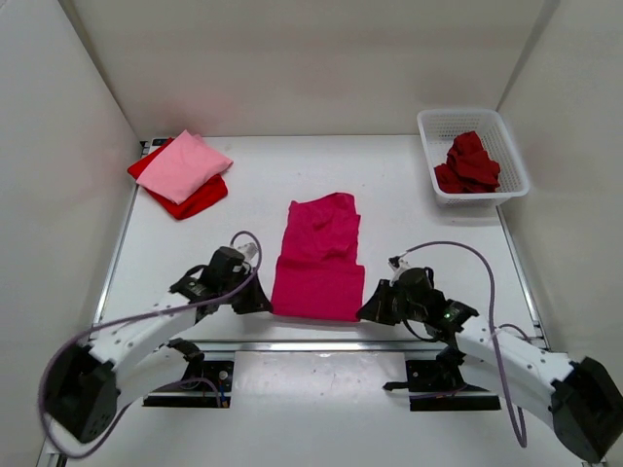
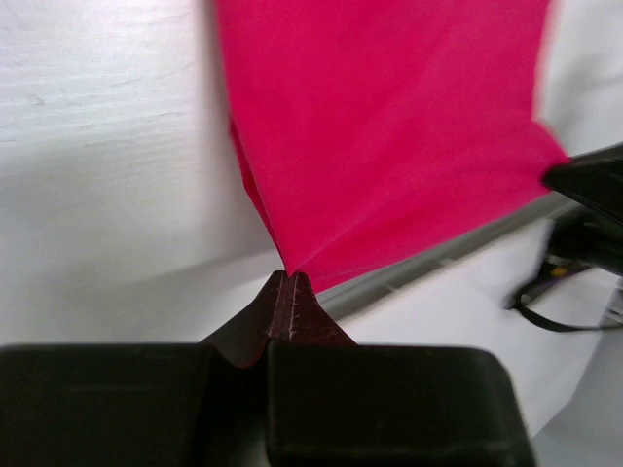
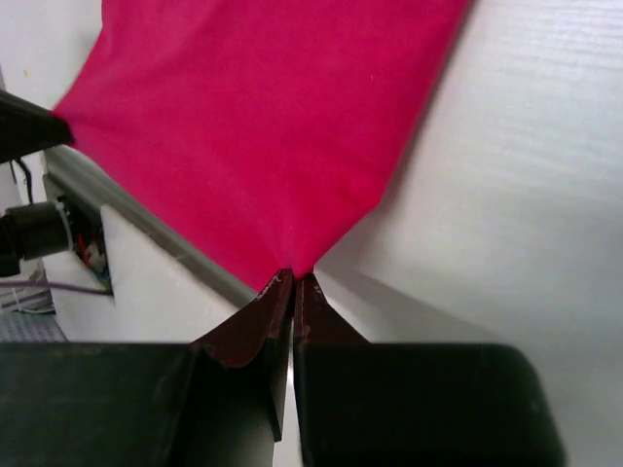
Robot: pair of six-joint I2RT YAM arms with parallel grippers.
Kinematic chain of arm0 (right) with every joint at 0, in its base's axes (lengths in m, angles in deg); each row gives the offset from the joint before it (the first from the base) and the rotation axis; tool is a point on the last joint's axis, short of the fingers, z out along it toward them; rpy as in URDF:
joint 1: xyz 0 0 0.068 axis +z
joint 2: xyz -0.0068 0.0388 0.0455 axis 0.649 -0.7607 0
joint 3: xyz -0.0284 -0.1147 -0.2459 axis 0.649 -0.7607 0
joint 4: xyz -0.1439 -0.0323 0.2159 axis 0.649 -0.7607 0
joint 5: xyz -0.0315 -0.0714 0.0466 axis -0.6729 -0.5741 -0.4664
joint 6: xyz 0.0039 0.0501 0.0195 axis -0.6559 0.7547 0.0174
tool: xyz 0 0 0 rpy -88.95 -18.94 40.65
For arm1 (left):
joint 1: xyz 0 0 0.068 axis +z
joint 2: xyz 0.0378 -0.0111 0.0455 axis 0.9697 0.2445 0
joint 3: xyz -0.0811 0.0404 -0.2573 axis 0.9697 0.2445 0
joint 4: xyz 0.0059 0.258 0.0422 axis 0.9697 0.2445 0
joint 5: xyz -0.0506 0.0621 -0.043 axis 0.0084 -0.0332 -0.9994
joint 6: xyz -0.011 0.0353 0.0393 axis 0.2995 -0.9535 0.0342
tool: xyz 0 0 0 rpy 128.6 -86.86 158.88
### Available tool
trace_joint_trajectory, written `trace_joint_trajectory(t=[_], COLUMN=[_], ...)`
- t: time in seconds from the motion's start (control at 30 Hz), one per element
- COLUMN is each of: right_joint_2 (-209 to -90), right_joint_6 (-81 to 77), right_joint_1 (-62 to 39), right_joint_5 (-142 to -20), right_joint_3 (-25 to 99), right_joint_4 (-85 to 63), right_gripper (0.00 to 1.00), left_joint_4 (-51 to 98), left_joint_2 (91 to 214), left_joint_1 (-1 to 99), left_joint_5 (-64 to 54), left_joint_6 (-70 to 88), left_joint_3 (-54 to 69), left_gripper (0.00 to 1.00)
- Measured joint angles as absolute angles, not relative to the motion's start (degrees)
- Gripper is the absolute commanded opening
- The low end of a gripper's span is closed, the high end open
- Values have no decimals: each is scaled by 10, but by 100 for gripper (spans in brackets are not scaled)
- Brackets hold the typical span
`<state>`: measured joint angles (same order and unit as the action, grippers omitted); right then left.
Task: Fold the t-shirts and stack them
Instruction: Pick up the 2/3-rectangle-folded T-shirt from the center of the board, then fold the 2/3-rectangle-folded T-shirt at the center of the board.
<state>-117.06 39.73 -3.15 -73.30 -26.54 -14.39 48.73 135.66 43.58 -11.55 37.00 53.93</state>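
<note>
The left gripper (image 2: 290, 284) is pinching the near left corner of the magenta t-shirt (image 1: 319, 258), its jaws pressed together on the cloth. The right gripper (image 3: 293, 284) is clamping the near right corner in the same way. The shirt is lying spread at the middle of the table (image 1: 409, 204), its near hem running along the near edge between the two grippers, with creases fanning out from each pinch. At the far left corner the light pink t-shirt (image 1: 185, 165) is resting folded on the bright red t-shirt (image 1: 198, 202). At the far right corner the dark red t-shirt (image 1: 469, 163) is lying crumpled inside the white basket (image 1: 512, 148).
</note>
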Motion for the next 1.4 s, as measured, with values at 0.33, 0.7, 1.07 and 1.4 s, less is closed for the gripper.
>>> trace_joint_trajectory(t=[0.33,0.7,1.07,1.4], right_joint_2=[-1314,-1768,-2011,-1932], right_joint_6=[288,205,203,155], right_joint_1=[-213,-278,-305,-284], right_joint_5=[-691,-648,-618,-671], right_joint_3=[39,418,675,646], right_joint_4=[-259,-257,-310,-334], right_gripper=[0,0,35,16], left_joint_4=[578,543,525,481], left_joint_2=[1457,1832,1986,1903], left_joint_1=[510,576,614,610], left_joint_5=[-120,-82,-92,-80], left_joint_6=[323,330,365,361], left_joint_3=[237,4,-148,-74], left_gripper=[0,0,62,37])
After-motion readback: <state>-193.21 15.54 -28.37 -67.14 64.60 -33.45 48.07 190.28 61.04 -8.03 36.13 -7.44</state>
